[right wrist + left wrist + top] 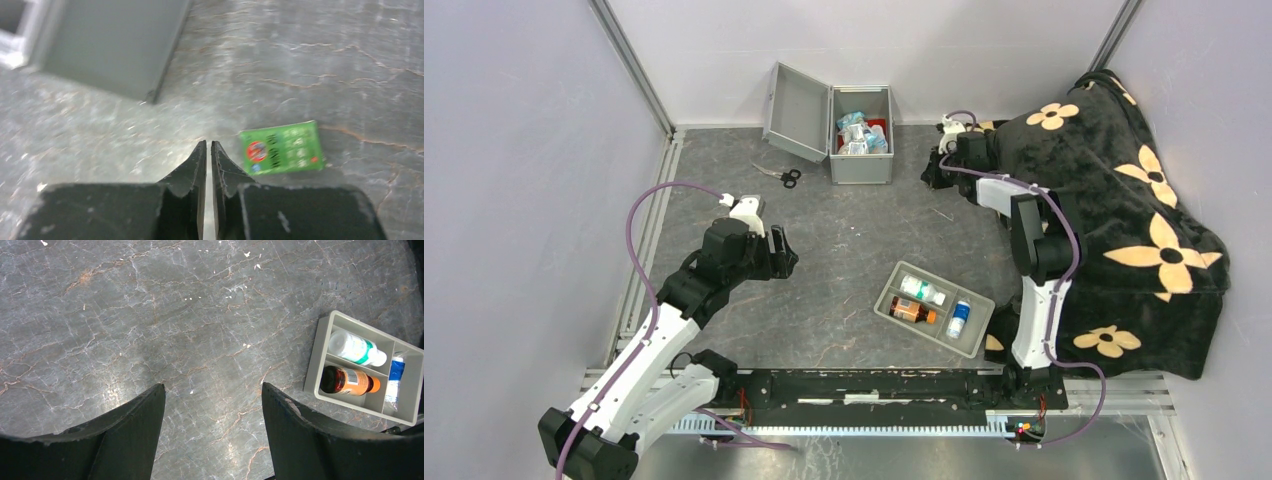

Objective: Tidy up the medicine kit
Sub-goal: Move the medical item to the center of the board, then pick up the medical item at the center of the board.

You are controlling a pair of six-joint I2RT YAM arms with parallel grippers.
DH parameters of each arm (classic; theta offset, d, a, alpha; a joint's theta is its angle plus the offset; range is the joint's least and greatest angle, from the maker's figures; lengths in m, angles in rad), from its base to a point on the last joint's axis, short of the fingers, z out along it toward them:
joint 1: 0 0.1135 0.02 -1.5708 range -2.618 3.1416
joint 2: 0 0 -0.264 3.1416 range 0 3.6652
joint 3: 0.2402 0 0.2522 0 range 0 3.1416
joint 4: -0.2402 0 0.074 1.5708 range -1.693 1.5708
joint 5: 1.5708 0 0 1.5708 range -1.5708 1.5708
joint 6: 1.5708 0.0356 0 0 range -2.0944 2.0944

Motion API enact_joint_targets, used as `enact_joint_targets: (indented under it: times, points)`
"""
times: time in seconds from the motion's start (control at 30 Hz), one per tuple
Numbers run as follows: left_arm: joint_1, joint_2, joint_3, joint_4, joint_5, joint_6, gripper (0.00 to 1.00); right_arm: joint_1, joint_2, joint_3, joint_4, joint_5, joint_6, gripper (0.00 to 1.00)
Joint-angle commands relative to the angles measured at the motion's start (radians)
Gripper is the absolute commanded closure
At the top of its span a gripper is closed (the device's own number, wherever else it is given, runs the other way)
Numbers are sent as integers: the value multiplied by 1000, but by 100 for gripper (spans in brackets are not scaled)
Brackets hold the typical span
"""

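The medicine kit (861, 160), a silver-grey metal case, stands open at the back of the table, its lid (796, 112) swung out to the left and packets piled inside. In the right wrist view one grey wall of the medicine kit (110, 45) fills the upper left. My right gripper (208, 143) is shut and empty, low over the table just right of the case (932, 177). A small green packet (281, 148) lies flat right beside its fingertips. My left gripper (212, 387) hangs open over bare table at mid-left (786, 255), holding nothing.
A shallow grey divided tray (886, 303) sits front centre with a white bottle (921, 290), a brown bottle (910, 312) and a small blue-and-white one (959, 318); this tray (316, 355) also shows at the left wrist view's right edge. Scissors (780, 175) lie left of the case. A black flowered cloth (1124, 200) covers the right side.
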Motion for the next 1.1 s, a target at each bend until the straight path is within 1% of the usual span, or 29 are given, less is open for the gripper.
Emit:
enact_joint_targets:
  times: [0.0,0.07,0.1,0.17,0.2,0.27,0.3,0.33,0.4,0.47,0.53,0.57,0.6,0.67,0.7,0.77,0.8,0.83,0.97,1.07]
  points:
    - [-1,-9,13,13,2,26,23,13,-197,-77,38,-66,-62,84]
    - [0,-8,13,12,3,26,23,12,-267,-118,53,24,1,70]
    - [0,-10,13,13,3,26,23,12,-294,-136,53,99,50,65]
    - [0,-12,12,14,4,26,23,12,-342,-175,35,217,179,50]
    - [0,-14,12,13,4,26,23,12,-359,-193,19,263,225,36]
    - [-1,-19,12,14,6,26,23,14,-369,-206,0,304,288,14]
    - [0,-22,11,14,7,26,23,15,-368,-202,-35,335,310,6]
    - [-1,-23,11,14,7,26,23,16,-363,-189,-75,372,329,2]
    - [0,-30,11,14,7,27,23,24,-356,-140,-203,472,364,2]
    - [0,-36,10,14,6,26,23,37,-352,-68,-324,560,352,2]
    - [0,-39,11,14,5,26,23,39,-356,-8,-452,707,368,2]
    - [-1,-40,10,15,7,27,23,36,-359,5,-482,741,322,2]
    - [0,-40,10,14,7,27,23,31,-362,10,-487,742,274,2]
    - [0,-40,11,14,9,27,23,19,-371,-3,-471,720,234,2]
    - [0,-39,11,16,11,28,23,15,-381,-42,-432,677,200,2]
    - [-1,-40,10,18,13,29,23,13,-407,-113,-313,569,183,2]
    - [0,-40,11,17,13,29,23,13,-414,-138,-267,531,193,2]
    - [0,-39,10,16,13,29,23,14,-407,-139,-256,502,220,2]
    - [0,-44,11,17,13,29,23,20,-296,-9,-368,490,346,2]
    - [0,-45,9,17,13,29,23,50,-236,45,-396,524,429,2]
